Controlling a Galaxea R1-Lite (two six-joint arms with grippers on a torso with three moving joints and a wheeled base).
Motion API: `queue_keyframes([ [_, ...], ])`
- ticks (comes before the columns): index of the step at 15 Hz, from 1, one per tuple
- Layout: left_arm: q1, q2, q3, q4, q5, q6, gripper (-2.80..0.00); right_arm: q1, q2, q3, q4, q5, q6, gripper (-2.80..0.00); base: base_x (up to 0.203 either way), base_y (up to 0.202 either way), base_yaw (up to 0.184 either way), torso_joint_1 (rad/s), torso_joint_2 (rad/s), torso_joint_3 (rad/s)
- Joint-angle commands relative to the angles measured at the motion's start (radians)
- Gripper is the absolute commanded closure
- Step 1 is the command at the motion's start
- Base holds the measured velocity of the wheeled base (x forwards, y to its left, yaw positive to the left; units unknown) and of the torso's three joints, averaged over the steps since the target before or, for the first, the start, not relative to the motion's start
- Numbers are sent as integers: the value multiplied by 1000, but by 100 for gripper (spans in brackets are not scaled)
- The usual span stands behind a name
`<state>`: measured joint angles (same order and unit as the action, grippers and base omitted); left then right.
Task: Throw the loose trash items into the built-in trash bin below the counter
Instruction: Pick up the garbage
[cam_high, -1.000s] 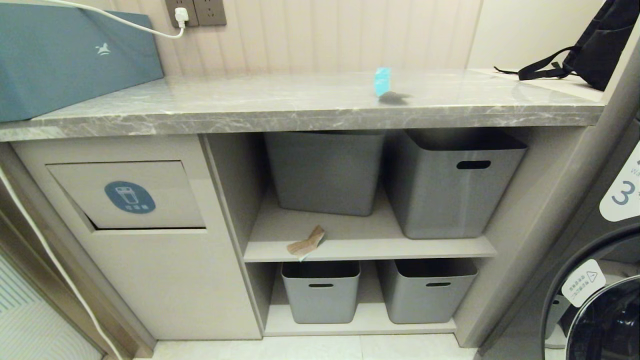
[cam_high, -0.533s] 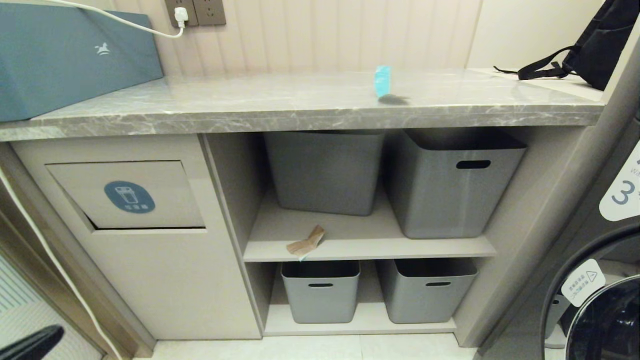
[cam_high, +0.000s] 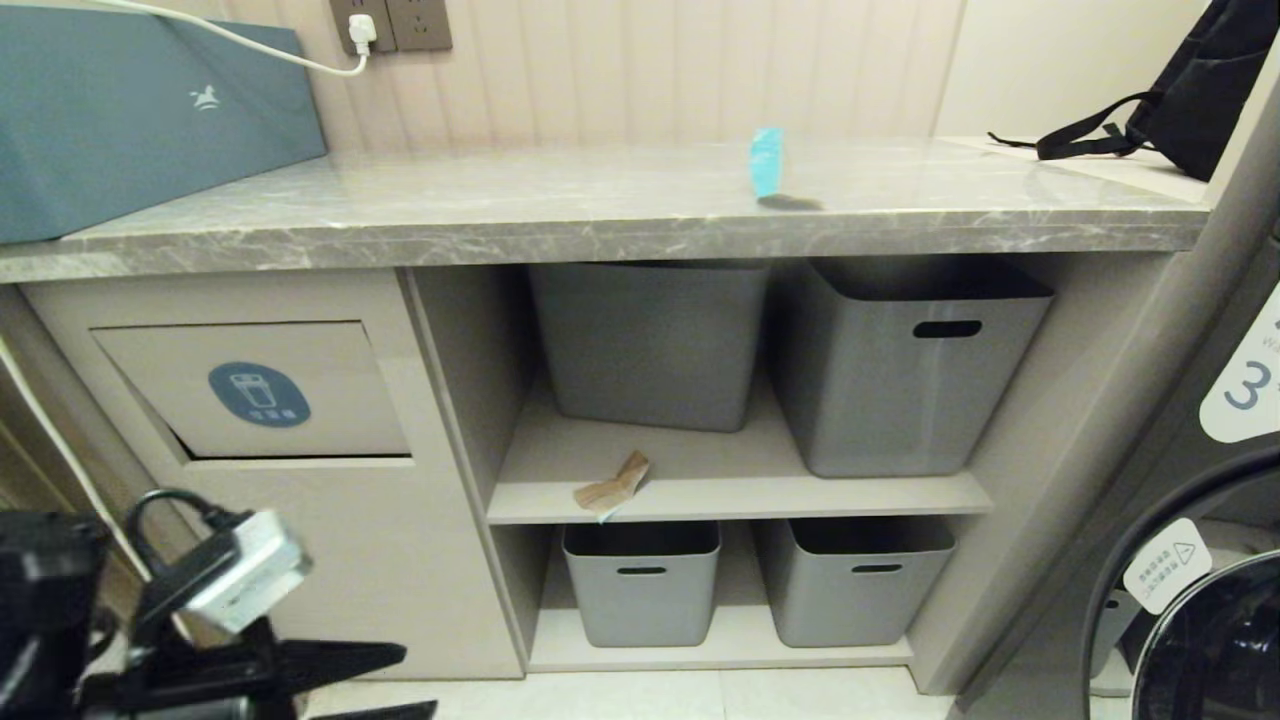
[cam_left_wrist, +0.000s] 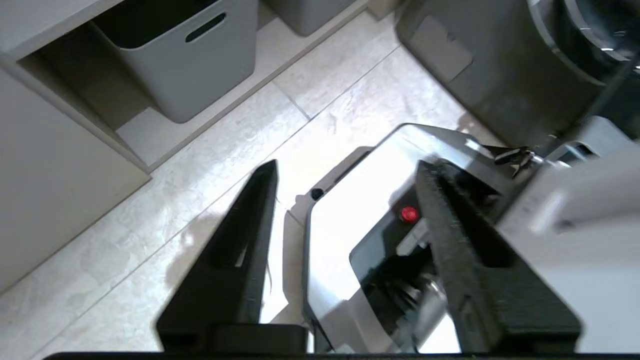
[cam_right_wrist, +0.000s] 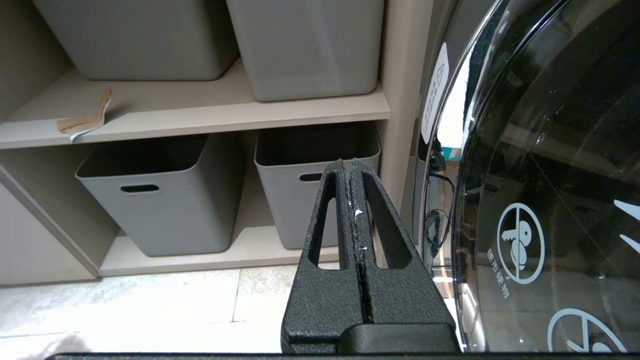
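Head view: cyan scrap (cam_high: 766, 162) on counter (cam_high: 500, 215); L claw (cam_left_wrist: 345, 170) wide, R claw (cam_right_wrist: 353, 165) closed.

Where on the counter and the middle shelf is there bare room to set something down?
The counter is bare between the teal box and the blue scrap. The middle shelf offers only its front strip, beside the brown scrap; grey tubs crowd the back.

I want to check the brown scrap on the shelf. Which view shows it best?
The head view: the scrap lies unobstructed at the middle shelf's front edge. The right wrist view shows it near the frame edge. The left wrist view misses it.
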<state>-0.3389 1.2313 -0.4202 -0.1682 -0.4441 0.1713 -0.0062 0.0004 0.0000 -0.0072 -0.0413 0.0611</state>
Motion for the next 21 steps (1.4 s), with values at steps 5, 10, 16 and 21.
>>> queue_keyframes([
  [5, -214, 771, -478, -259, 331, -205, -280, 0, 1, 2, 0, 0, 0, 0, 0, 0, 0, 0, 0, 0],
  [10, -333, 1097, -1011, -205, 681, -402, -280, 0, 1, 2, 0, 0, 0, 0, 0, 0, 0, 0, 0, 0],
  [16, -319, 1271, -1382, 33, 877, -430, -280, 0, 1, 2, 0, 0, 0, 0, 0, 0, 0, 0, 0, 0],
  [21, -281, 1339, -1496, 116, 886, -429, -280, 0, 1, 2, 0, 0, 0, 0, 0, 0, 0, 0, 0, 0],
])
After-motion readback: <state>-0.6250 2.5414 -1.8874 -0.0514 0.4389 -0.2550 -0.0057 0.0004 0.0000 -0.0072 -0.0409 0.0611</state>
